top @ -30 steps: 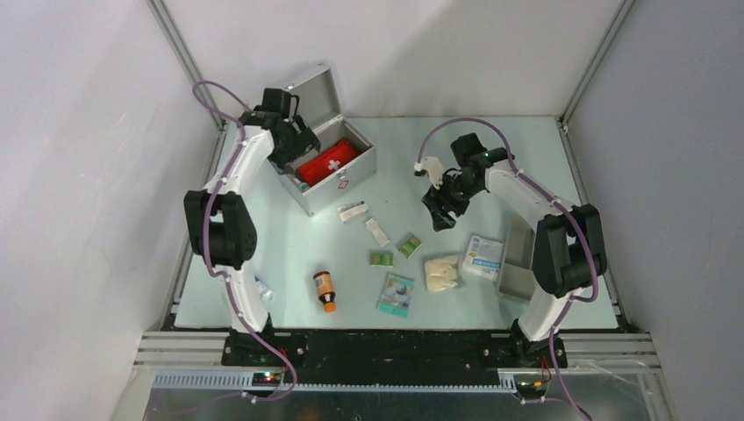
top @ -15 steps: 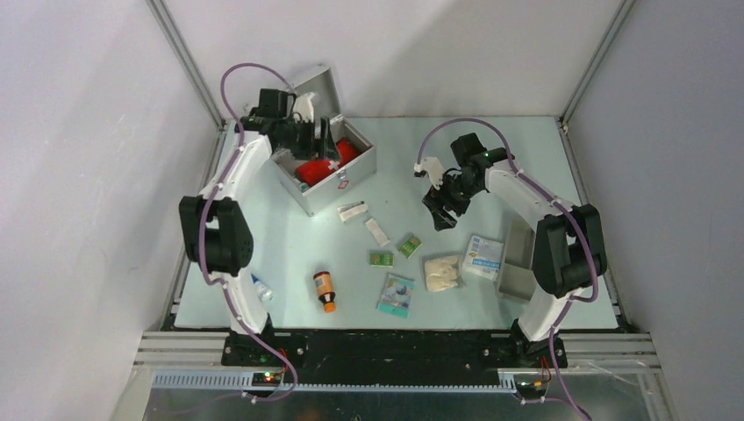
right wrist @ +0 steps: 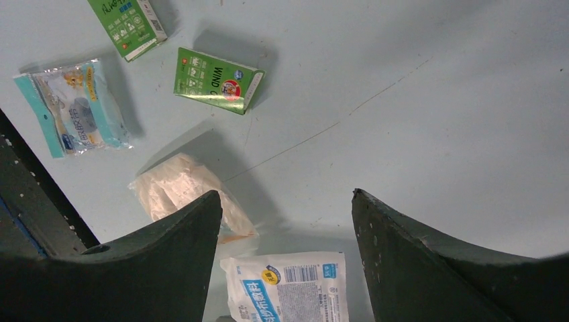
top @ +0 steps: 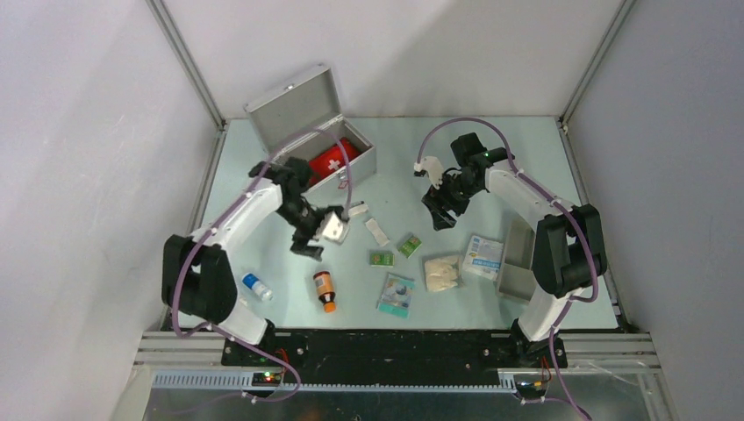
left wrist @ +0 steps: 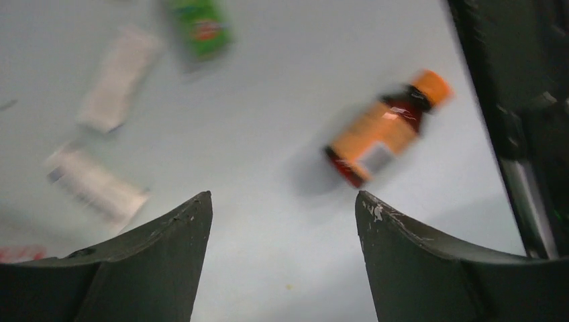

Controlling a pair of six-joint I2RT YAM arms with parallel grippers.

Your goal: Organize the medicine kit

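Observation:
The medicine kit [top: 295, 103], a silver case, stands open at the back left with its lid up and a red pouch [top: 332, 161] inside. My left gripper [top: 309, 247] hangs over the table in front of the case, open and empty [left wrist: 283, 208]. An orange-capped brown bottle [top: 325, 290] lies on its side just beyond its fingertips [left wrist: 382, 131]. My right gripper [top: 439, 213] is open and empty [right wrist: 287, 201] above the table's middle right. Below it lie a bag of gauze [right wrist: 180, 191] and a white-and-blue packet [right wrist: 288, 288].
Loose on the table lie two white sachets [top: 354, 211] [top: 377, 231], two green boxes [top: 381, 258] [top: 410, 245], a blue packet [top: 397, 295] and a small blue-capped bottle [top: 257, 287] near the left base. A grey tray [top: 518, 256] stands at the right.
My left arm has swung out of the open case and forward, down over the table near the orange bottle. The right arm has stayed put.

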